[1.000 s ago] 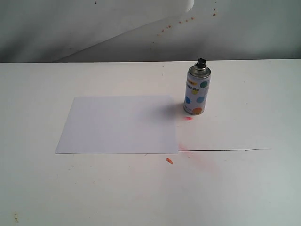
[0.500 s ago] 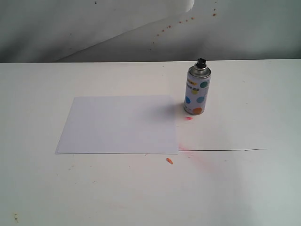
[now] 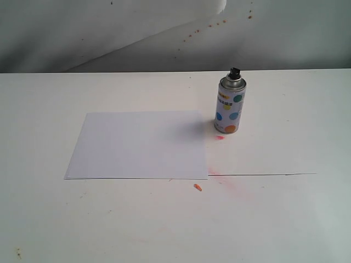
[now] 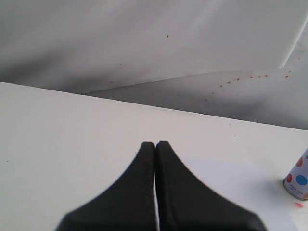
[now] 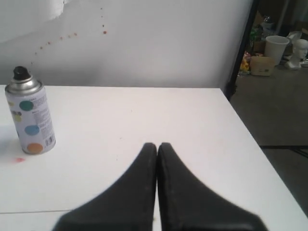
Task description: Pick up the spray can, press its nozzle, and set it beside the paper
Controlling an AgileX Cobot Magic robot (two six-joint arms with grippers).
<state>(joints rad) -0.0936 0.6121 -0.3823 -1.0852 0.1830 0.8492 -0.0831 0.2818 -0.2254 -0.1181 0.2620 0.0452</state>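
Left gripper (image 4: 155, 144) jaws together, empty, right gripper (image 5: 157, 146) also closed w/ nothing held, spray can (image 3: 230, 107) upright on table (image 3: 274, 219), just beside paper (image 3: 140, 145)

No readable text: the spray can (image 3: 230, 107) bears print, but all of it is too small to read.
In the exterior view a yellowish label band (image 3: 224, 96) sits just under the can's metal shoulder, and its dark lettering is blurred beyond reading. In the right wrist view a block of fine print (image 5: 47, 126) runs down the can's side beside the coloured dots. It shows only as grey lines, and no word, brand name or number can be made out.
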